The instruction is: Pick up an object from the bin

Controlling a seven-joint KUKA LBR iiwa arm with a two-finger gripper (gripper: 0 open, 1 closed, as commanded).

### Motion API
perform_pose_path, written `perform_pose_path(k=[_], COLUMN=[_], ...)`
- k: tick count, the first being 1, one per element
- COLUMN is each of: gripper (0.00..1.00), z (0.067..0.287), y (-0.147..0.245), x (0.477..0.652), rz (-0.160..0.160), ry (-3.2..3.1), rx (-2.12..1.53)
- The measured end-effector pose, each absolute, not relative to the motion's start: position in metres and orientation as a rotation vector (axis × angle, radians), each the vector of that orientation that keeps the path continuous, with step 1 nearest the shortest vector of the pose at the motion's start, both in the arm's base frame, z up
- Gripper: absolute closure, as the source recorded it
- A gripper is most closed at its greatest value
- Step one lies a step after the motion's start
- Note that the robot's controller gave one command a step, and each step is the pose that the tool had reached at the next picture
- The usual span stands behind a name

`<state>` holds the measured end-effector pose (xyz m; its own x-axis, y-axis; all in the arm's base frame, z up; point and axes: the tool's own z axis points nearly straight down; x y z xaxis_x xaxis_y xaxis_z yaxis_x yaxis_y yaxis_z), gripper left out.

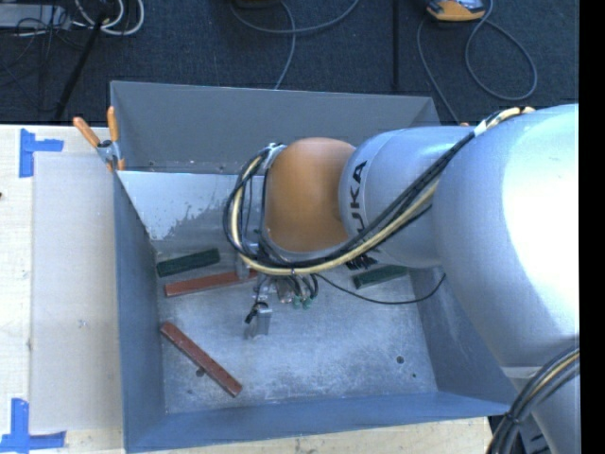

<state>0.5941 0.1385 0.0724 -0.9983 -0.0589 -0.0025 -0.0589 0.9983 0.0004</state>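
Observation:
My gripper (pixel 256 322) hangs below the orange-covered wrist, over bare bin floor near the middle of the bin. A reddish-brown flat bar (pixel 201 284) lies just to its left, its right end close to the gripper. Above that bar rests a dark green bar (pixel 187 263), against the back left slope. A longer reddish-brown strip (pixel 198 358) lies diagonally on the floor, below and left of the gripper. Nothing shows in the gripper.
Another dark green bar (pixel 380 275) lies right of the wrist, partly hidden under the arm. The arm and its cables cover the bin's right and back. Open floor stretches along the front and right of the gripper.

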Motion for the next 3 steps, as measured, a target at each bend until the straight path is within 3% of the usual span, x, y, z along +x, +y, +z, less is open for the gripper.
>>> perform_pose_path(k=[1,2,3], gripper=[0.0,1.0,1.0], z=[0.07,0.07,0.216], y=[0.202,0.201,0.186], x=[0.61,0.61,0.599], rz=[0.002,0.002,0.002], ry=[3.118,3.12,3.104], rx=[-0.359,-0.351,-0.414])
